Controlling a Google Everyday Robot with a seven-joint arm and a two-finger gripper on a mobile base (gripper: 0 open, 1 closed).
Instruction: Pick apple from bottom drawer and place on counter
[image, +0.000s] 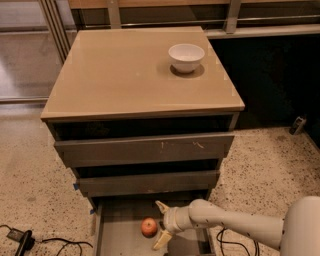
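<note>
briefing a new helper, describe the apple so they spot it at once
Find the dark cabinet under the tan counter; its bottom drawer is pulled out. On that drawer's floor, just left of the open gripper, lies the apple: small, round, red, unlike the white bowl up top.
</note>
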